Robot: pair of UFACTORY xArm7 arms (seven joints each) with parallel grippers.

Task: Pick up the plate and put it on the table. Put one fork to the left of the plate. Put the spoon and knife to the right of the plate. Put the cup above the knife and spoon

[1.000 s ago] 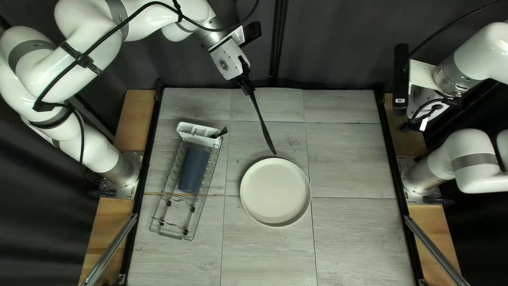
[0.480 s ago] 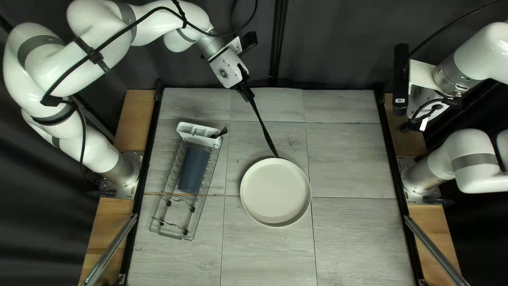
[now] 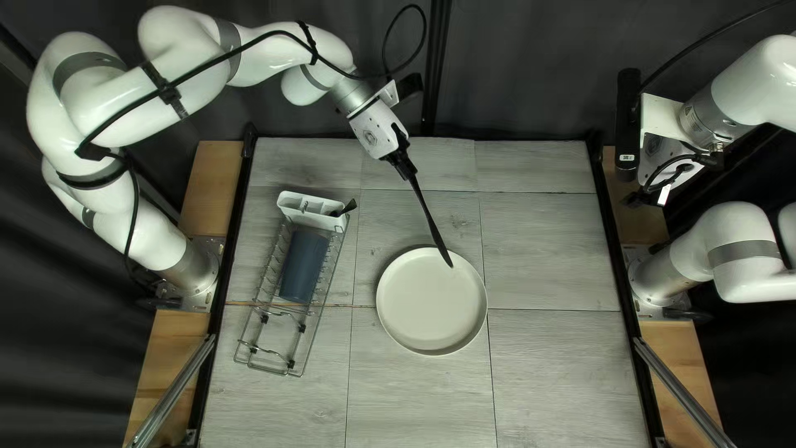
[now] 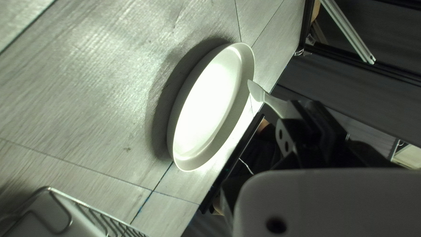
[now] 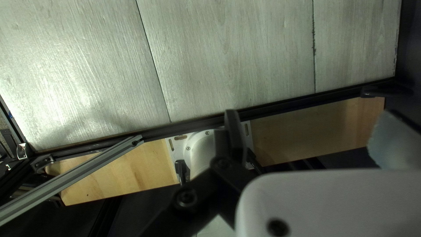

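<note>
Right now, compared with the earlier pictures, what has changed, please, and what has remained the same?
My left pincer moved rightward and toward the near edge in the top left view, carrying the knife. The knife's tip now overlaps the plate in that view. Nothing was newly grasped or let go. The plate, the blue cup and my right arm stayed as they were.

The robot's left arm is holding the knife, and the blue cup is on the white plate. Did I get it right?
Almost! The blue cup isn't on the white plate. The top left view shows it in the wire dish rack. You're right that the left arm's gripper is holding the knife.
</note>
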